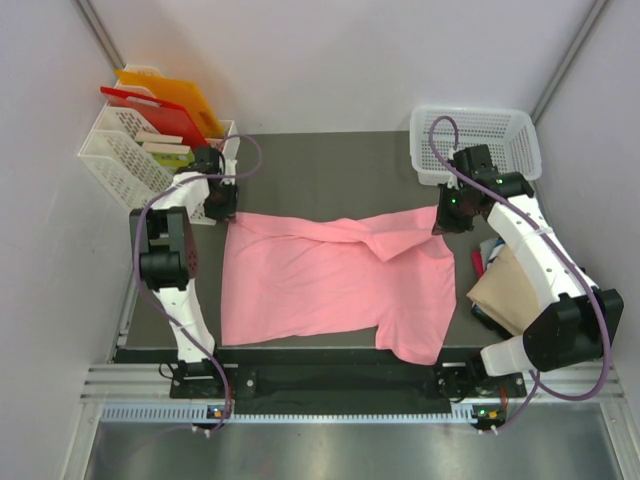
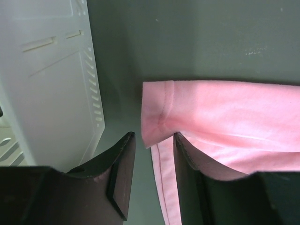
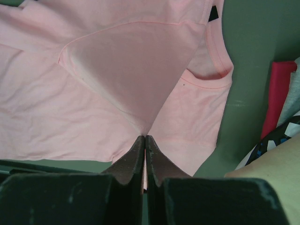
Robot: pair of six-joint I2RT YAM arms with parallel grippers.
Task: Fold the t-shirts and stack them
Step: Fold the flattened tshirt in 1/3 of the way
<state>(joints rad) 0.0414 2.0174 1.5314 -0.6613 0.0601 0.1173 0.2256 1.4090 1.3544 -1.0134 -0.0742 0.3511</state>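
One salmon-pink t-shirt [image 1: 330, 290] lay spread across the middle of the dark bench [image 1: 330, 160], its far edge raised into a loose fold. The right hand [image 1: 445, 222] had its fingers pressed shut on a peak of the cloth near the neckline, seemingly to carry that edge over the body. The left hand [image 1: 222, 208] sat at the shirt's far-left corner, just beside a white basket [image 1: 120, 165] of coloured boards. Only the left wrist view showed its fingers [image 2: 119, 168] narrowly apart, the hem running between them, not yet pinched. Only the right wrist view showed the pinch itself. A tan-beige t-shirt [image 1: 505, 290] sat folded at the bench's right edge, on top of other garments.
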